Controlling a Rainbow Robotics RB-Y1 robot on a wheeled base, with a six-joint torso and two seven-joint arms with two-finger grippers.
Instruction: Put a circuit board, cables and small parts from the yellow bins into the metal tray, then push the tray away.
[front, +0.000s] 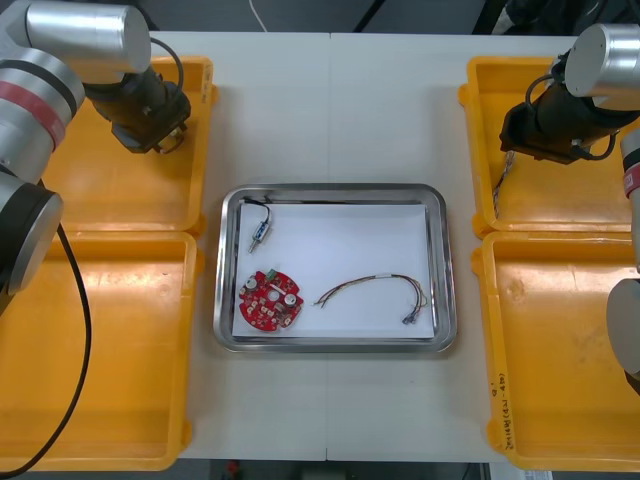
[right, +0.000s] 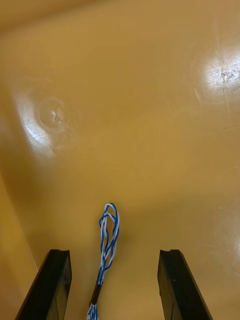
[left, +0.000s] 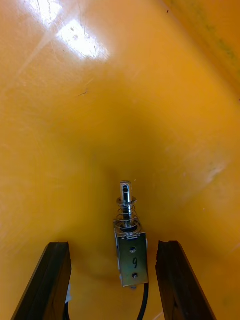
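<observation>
While both arms hang at the far side, the surface (front: 330, 100) carries the tray (front: 225, 270) at its centre. The left pincer (front: 158, 138) is over the left bin (front: 100, 190) at the tray's ten o'clock, the right pincer (front: 515, 145) over the right bin (front: 570, 200) at two o'clock; both are spread wide and grip nothing. Inside the tray lie the board (front: 269, 300) at seven o'clock, the red-yellow cable (front: 380, 283) at five o'clock and a placed part (front: 259, 236) at eleven o'clock.

On the right bin's floor the blue-white cable (right: 107, 235) lies between the right fingers (right: 172, 285), touching neither. It looks light and limp: it should droop from any hold, and being thin it needs the pincer shut nearly to the middle. The dark sleeve near its end seems the firmest place to pinch.

Between the left fingers (left: 57, 280) rests the loose part (left: 131, 257), apart from both, its black lead (left: 145, 300) trailing back. It looks stiff, dense and smooth, so likely slippery; the flat-sided body is the place to clamp, not the spring and pin at its tip, which could bend or slide.
</observation>
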